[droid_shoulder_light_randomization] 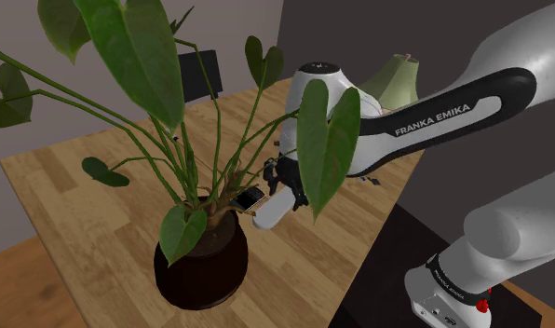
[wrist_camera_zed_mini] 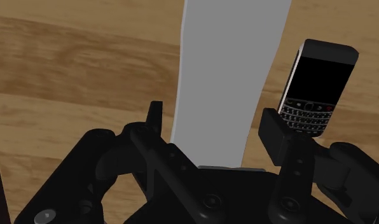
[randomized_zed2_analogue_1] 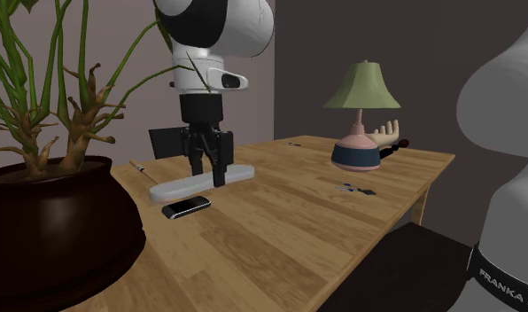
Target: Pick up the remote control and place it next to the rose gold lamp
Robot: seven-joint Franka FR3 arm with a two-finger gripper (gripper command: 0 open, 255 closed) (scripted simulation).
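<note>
At 9 o'clock from the lamp [randomized_zed2_analogue_1: 358, 151], the stiff, likely light remote control [randomized_zed2_analogue_1: 175, 188] is held by nothing yet, mid-length between the gripper's open fingers.

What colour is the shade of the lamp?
The shade is olive green; second exterior view shows it best.

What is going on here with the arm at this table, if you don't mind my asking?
The white Franka arm has its gripper at the middle of a long pale grey remote control, low over the wooden table. A black keypad phone lies just beside it, and a big potted plant stands close by. The remote is not yet gripped. The lamp with the pinkish base stands at the table's far end, so the remote is not yet next to it.
</note>
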